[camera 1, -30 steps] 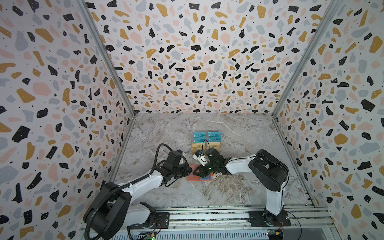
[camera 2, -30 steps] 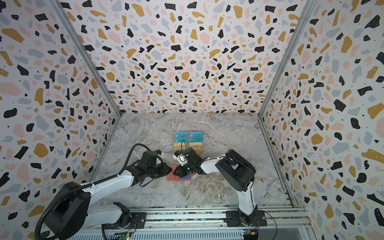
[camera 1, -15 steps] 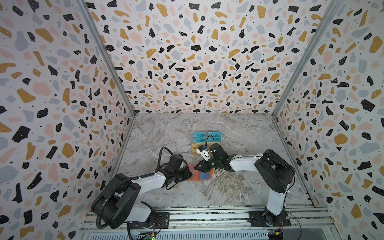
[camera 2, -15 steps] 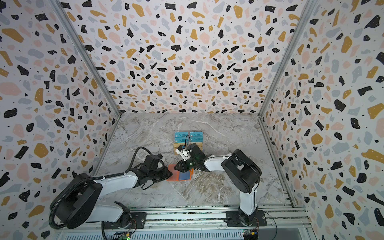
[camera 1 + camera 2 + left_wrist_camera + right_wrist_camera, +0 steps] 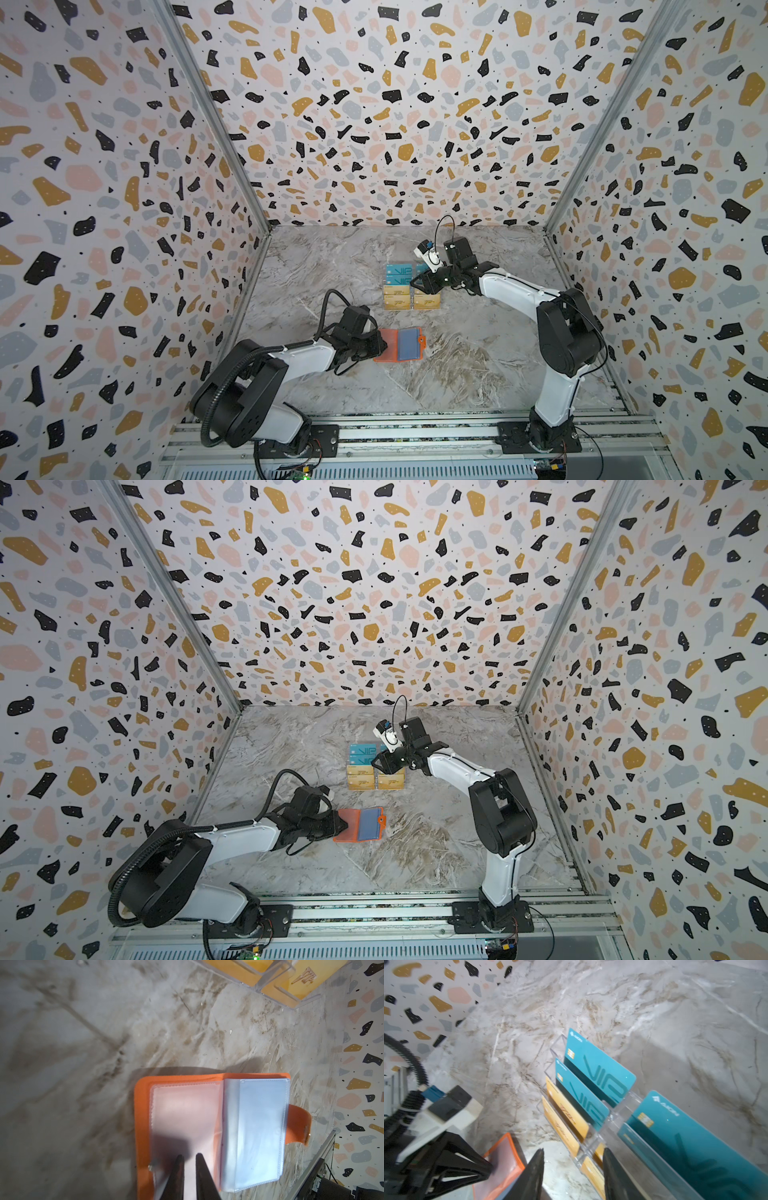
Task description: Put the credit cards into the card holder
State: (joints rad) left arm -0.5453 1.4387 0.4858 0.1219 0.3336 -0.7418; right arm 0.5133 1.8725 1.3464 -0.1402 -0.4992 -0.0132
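The card holder point(image 5: 405, 345) point(image 5: 365, 825) lies open and flat on the marble floor, an orange wallet with clear sleeves point(image 5: 259, 1126). My left gripper point(image 5: 382, 345) point(image 5: 189, 1156) is shut, its tips resting on the wallet's left inner page. The tan-gold credit cards point(image 5: 397, 298) point(image 5: 360, 778) point(image 5: 566, 1113) stand in a clear rack behind the wallet. My right gripper point(image 5: 414, 284) point(image 5: 573, 1150) hovers open at the rack's near right side. Nothing is between its fingers.
Teal VIP cards point(image 5: 398, 272) point(image 5: 600, 1068) fill the rack's back rows. The wallet's snap tab point(image 5: 299, 1124) sticks out on its right edge. Patterned walls enclose the floor on three sides, and a metal rail point(image 5: 415, 432) runs along the front.
My right gripper has left the wallet, moved back to the card rack and opened. My left gripper has stayed on the wallet's left page.
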